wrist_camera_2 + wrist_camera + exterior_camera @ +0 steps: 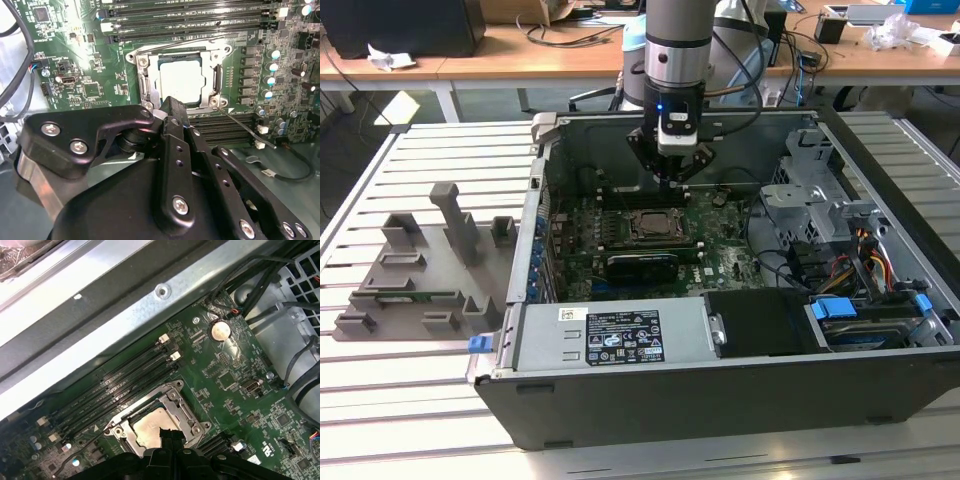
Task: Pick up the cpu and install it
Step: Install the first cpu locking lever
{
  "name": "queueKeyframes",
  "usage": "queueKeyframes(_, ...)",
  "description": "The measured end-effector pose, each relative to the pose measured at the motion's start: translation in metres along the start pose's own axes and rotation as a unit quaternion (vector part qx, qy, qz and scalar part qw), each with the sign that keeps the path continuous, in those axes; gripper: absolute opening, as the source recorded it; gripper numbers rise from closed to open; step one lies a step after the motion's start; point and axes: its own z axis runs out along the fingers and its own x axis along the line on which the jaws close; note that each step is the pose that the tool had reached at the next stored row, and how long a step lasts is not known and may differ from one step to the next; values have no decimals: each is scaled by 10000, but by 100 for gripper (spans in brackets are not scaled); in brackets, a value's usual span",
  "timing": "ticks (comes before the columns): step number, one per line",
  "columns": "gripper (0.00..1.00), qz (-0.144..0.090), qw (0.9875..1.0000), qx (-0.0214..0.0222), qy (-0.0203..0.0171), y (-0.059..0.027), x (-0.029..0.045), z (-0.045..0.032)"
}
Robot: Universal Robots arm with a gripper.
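Arm pose: your arm (678,40) stands upright over the open computer case (740,400), wrist pointing straight down at the motherboard (720,265).
Pincer: your gripper (675,179) hovers at 12 o'clock of the socket frame (620,228) in the exterior view. Its fingertips (168,435) are pressed together with nothing between them.
Cpu: the cpu (181,80) lies flat inside the socket frame, silver-grey top up, catching glare.
Exterior view extra: grey fixture tray (420,270) at 9 o'clock of the case, on the slatted table (380,400).
First wrist view extra: round coin cell (220,331) near the case wall.
Second wrist view extra: thin wire lever (245,130) angling off the frame's corner.
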Motion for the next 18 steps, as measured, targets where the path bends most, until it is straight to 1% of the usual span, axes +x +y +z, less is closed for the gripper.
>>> queueKeyframes(4, 11, -121, 9999, -3, -7, 0, 0, 0)
queueKeyframes(8, 11, -303, 9995, -8, -18, 0, 0, 0)
queueKeyframes(12, 11, -412, 9991, -11, -24, 0, 0, 0)
queueKeyframes(18, 11, -610, 9981, -16, -36, 0, 0, 0)
